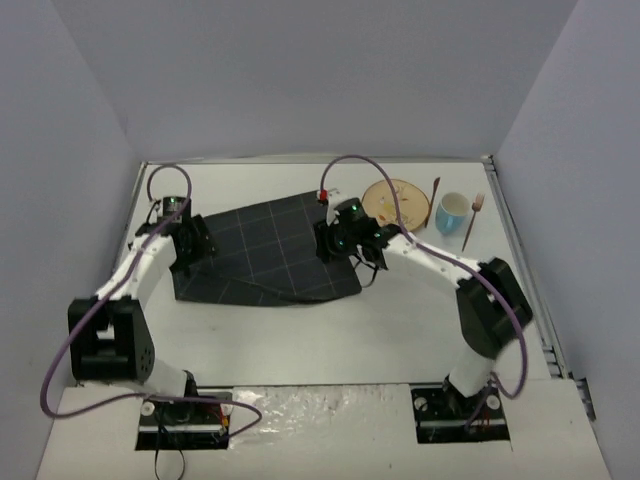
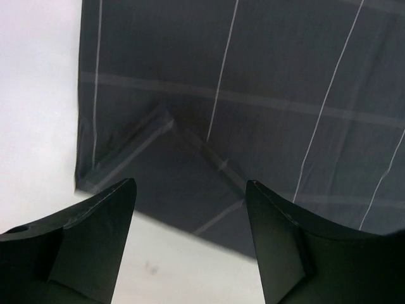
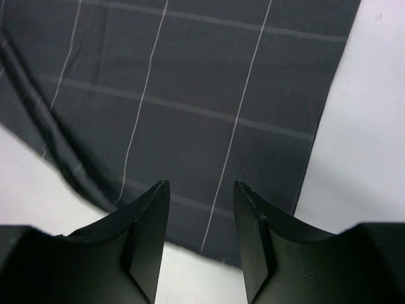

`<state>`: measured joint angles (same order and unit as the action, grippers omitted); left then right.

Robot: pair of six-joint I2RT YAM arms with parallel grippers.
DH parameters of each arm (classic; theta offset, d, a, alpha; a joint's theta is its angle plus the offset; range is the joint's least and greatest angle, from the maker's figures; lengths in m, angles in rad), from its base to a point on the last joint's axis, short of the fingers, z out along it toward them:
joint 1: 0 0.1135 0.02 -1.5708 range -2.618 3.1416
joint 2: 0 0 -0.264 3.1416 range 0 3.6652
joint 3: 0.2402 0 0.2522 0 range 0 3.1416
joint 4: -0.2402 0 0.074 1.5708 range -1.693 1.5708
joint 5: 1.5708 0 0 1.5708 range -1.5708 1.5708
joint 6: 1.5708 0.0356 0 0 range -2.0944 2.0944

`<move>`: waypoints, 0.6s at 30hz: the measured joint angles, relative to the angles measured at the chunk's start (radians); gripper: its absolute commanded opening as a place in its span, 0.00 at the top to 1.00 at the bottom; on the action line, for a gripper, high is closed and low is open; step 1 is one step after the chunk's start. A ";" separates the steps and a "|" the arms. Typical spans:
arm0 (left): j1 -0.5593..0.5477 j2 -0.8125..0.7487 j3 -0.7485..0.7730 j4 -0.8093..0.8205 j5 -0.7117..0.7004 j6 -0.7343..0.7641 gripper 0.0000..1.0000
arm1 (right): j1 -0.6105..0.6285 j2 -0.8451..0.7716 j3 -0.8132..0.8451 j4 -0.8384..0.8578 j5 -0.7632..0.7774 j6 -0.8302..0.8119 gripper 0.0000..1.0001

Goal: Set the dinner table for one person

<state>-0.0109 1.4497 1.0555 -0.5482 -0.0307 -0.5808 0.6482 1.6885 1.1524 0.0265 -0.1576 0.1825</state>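
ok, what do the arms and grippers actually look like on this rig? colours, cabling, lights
Left arm and right arm: white links, black joint housings and bases. A purple cable loops loosely along each. Left gripper and right gripper: matte black, wedge-shaped fingers tapering to the tips. Right wrist shows a green light and a small red part.

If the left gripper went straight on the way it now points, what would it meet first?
Most likely the placemat, near its creased corner: the open left gripper points down onto it, with the table just to the side. Its height above the cloth is unclear.
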 measured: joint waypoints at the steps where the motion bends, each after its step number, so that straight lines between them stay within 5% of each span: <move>1: 0.000 0.063 0.050 0.016 -0.010 0.002 0.34 | -0.002 0.045 0.028 0.011 -0.005 0.001 0.59; 9: 0.000 0.421 0.353 0.098 -0.020 0.037 0.34 | -0.021 0.273 0.107 0.083 -0.008 0.015 0.59; 18: -0.002 0.707 0.616 0.023 0.016 0.065 0.34 | -0.034 0.328 0.102 0.199 0.004 0.088 0.56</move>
<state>-0.0125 2.1568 1.6715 -0.5254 -0.0145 -0.5161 0.6146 2.0167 1.2539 0.2260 -0.1535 0.2705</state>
